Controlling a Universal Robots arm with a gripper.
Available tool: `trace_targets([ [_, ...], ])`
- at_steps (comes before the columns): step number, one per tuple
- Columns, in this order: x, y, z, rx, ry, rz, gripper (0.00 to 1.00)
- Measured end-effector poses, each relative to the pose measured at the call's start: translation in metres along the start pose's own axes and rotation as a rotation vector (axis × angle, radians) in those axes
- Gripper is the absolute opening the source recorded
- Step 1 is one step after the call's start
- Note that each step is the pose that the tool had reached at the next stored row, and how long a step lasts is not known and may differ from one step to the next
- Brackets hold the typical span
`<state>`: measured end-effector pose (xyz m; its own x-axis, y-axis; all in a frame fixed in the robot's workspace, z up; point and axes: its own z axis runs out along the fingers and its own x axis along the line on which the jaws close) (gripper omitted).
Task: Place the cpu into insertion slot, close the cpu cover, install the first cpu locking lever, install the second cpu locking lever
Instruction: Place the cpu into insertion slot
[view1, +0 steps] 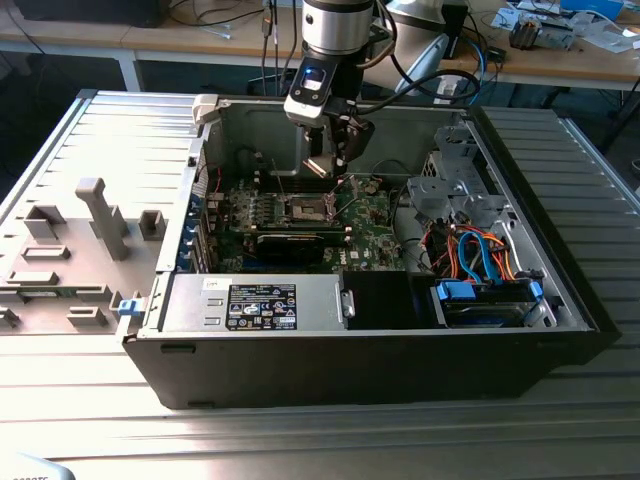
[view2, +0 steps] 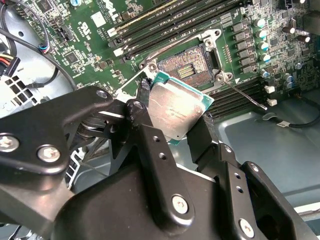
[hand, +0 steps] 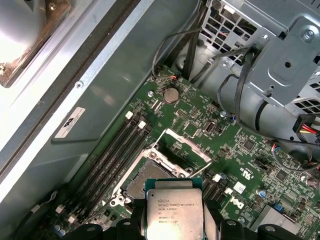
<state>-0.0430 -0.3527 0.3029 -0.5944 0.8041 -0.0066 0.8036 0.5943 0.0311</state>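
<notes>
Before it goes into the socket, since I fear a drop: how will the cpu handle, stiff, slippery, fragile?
Probably stiff: the cpu looks flat though the gripper pinches only its edges. Its smooth metal top looks slippery, so it might slide. Likely fragile, judging by the fine contacts in the socket.

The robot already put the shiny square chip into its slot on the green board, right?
No. The cpu is not in the slot: the gripper holds it clear of the empty insertion slot on the green board, as the second wrist view shows.
</notes>
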Motion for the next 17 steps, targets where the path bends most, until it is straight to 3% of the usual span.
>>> trace_targets([
  [13,0.0,0.0,0.0001,0.0007,-0.0012,0.018,0.55],
  [17,0.0,0.0,0.0002,0.001,-0.0025,0.053,0.55],
])
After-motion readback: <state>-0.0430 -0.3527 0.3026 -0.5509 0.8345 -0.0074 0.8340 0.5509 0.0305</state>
